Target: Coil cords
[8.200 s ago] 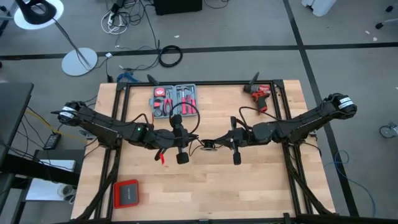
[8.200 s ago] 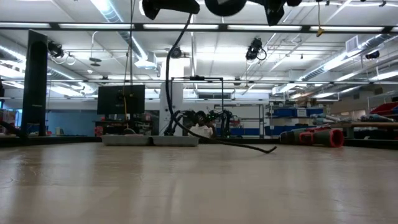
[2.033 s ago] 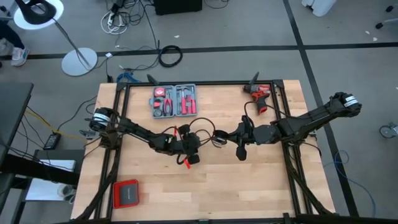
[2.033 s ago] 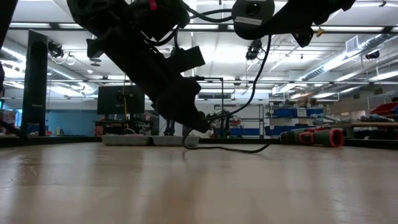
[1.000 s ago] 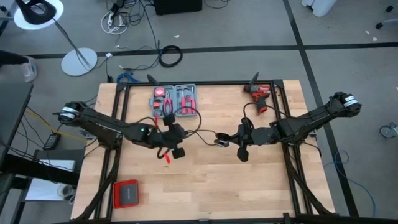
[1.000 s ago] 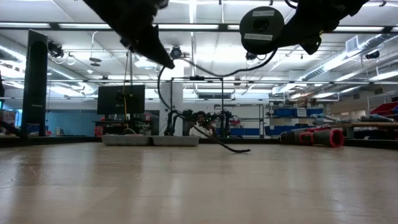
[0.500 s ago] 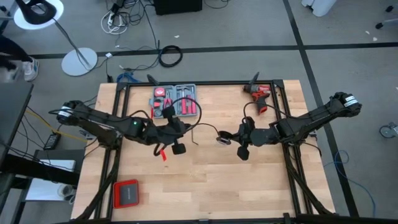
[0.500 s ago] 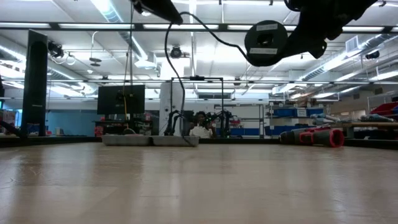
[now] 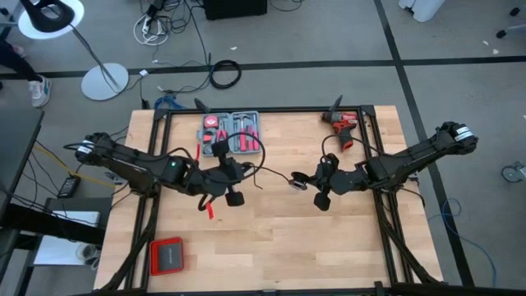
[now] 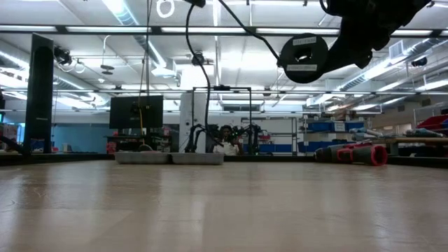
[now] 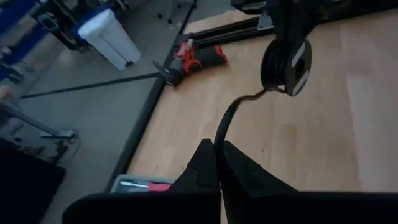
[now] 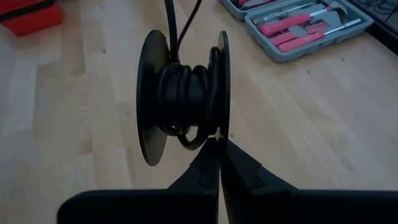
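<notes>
The winding step is in hand: the thin black cable [image 11: 231, 116] is pinched above the table in the closed left gripper [image 11: 217, 163], its other end wound on the black flanged spool [image 12: 181, 98] clamped by the closed right gripper [image 12: 219, 160], and another turn is judged to be called for next

Light wooden plank counter [image 9: 271, 238] with black metal frame rails [image 9: 263, 109] along its edges. Grey floor [image 9: 329, 33] crossed by dark tape lines [image 9: 288, 62]. White floor lamp with a round base [image 9: 104, 81] near the counter's far left corner; loose black and white cables [image 9: 168, 25] on the floor beyond. Dark desk edge [image 9: 16, 148] at left. Low view: open hall, long ceiling strip lights [image 10: 133, 17], black monitor on a stand [image 10: 136, 110], blue shelving [image 10: 329, 129] far back.
</notes>
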